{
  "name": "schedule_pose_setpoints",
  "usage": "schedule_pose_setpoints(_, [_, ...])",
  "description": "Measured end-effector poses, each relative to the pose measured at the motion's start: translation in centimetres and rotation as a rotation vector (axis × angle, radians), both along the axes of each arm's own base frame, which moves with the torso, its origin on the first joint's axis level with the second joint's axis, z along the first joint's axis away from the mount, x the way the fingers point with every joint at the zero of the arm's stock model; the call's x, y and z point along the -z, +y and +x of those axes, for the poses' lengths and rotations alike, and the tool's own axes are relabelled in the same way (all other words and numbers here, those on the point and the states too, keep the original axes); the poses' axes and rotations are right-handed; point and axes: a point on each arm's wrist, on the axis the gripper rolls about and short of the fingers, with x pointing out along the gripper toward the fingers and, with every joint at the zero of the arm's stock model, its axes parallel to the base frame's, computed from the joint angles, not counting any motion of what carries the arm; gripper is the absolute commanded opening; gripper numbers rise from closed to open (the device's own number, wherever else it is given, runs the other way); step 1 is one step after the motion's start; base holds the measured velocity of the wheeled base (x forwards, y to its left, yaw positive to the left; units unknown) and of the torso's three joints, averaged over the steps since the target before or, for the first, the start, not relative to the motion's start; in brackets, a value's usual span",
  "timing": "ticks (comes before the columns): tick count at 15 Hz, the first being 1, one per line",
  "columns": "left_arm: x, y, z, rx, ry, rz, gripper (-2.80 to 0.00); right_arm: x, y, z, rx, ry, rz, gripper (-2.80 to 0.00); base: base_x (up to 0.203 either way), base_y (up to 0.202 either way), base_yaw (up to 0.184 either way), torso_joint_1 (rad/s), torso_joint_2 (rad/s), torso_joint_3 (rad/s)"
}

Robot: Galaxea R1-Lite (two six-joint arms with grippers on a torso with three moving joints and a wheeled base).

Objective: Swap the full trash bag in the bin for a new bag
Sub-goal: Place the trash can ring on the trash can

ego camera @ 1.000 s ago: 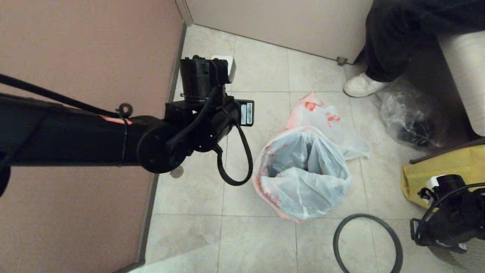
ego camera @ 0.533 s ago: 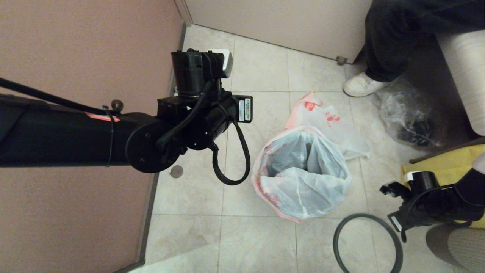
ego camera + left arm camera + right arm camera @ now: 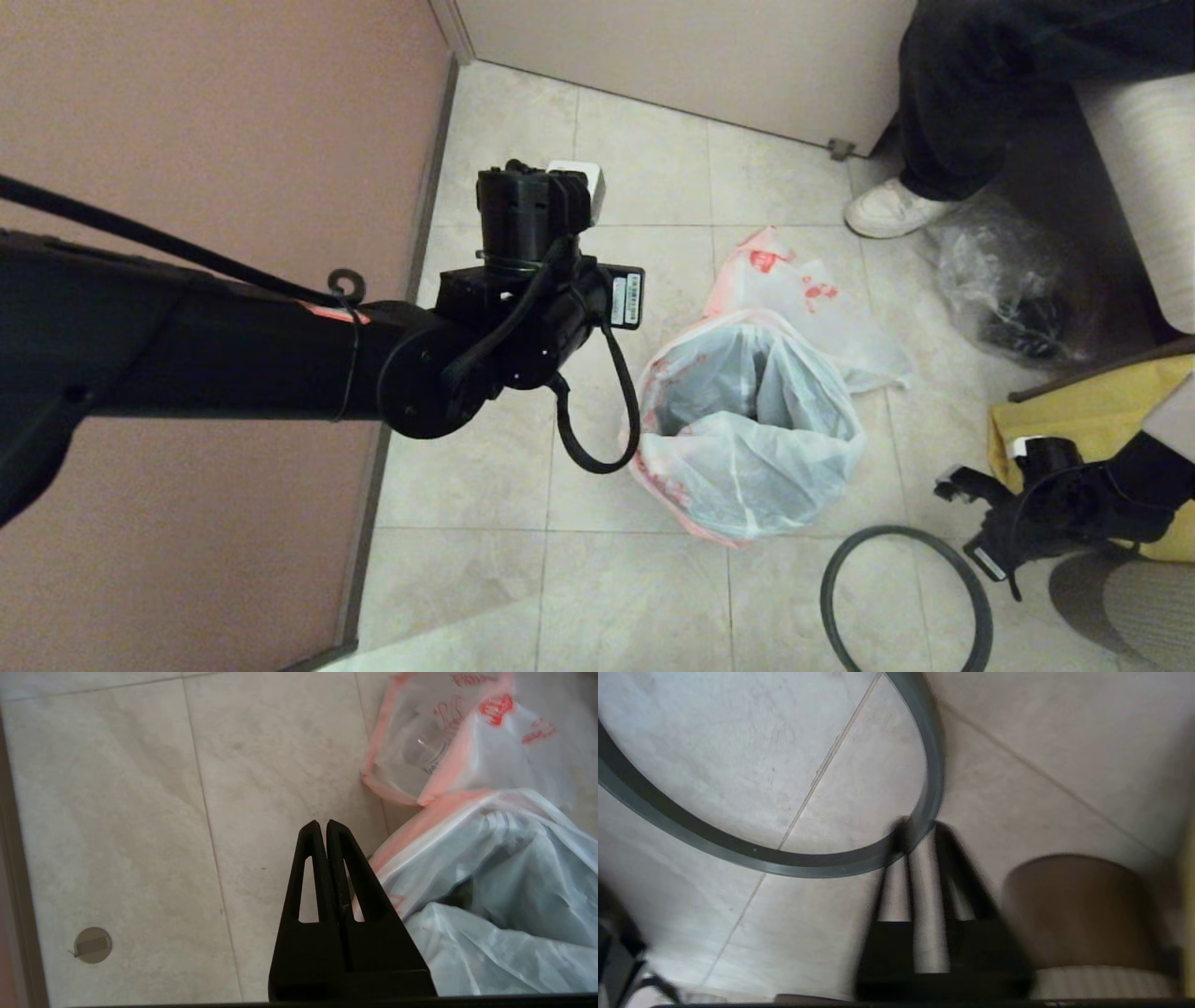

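A: Starting from the left, what does the head view show?

B: The left arm reaches across in front of the pinkish wall (image 3: 215,121). In its wrist view the left hand (image 3: 324,823) has its two black fingers pressed together, holding nothing, poised over the tiled floor (image 3: 485,467) just beside the pink-trimmed edge of the new bag (image 3: 490,882).

A: And that bag?

B: The new bag (image 3: 747,429) stands near the middle of the floor, its mouth spread open, draped over the bin so that the bin itself is hidden. Behind it, touching it, lies the full trash bag (image 3: 794,280), white with red marks, slumped on the tiles.

A: Further right?

B: A clear bag with dark contents (image 3: 1008,299) sits next to a person's white shoe (image 3: 892,207). The dark grey hoop (image 3: 906,597) lies flat on the floor, apart from the bin. The right hand (image 3: 920,828) hangs just over the hoop's edge, its fingers slightly parted and empty, with the yellow bag (image 3: 1074,420) right behind the right arm.
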Motion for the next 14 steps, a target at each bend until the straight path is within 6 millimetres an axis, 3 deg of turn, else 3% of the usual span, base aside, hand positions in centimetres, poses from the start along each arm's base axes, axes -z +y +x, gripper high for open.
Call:
schedule_pose_setpoints(4, [0.7,-0.5,0.4,-0.015,0.008,0.010,-2.80,2.4,-1.5,1.8,0.013,-0.014,-0.001,0.00,0.000,0.000,0.000,0.000,0.00,0.000])
schedule_pose_setpoints(13, [1.4,-0.9,0.7,-0.018,0.018,0.026,-2.80,6.5,-2.7,3.0,0.012,-0.005,0.010,0.00,0.000,0.000,0.000,0.000,0.00,0.000])
schedule_pose_setpoints(14, [1.4,-0.9,0.8,-0.018,0.016,0.030,-2.80,7.0,-2.8,3.2,0.012,-0.003,0.011,-2.80,0.000,0.000,0.000,0.000,0.00,0.000])
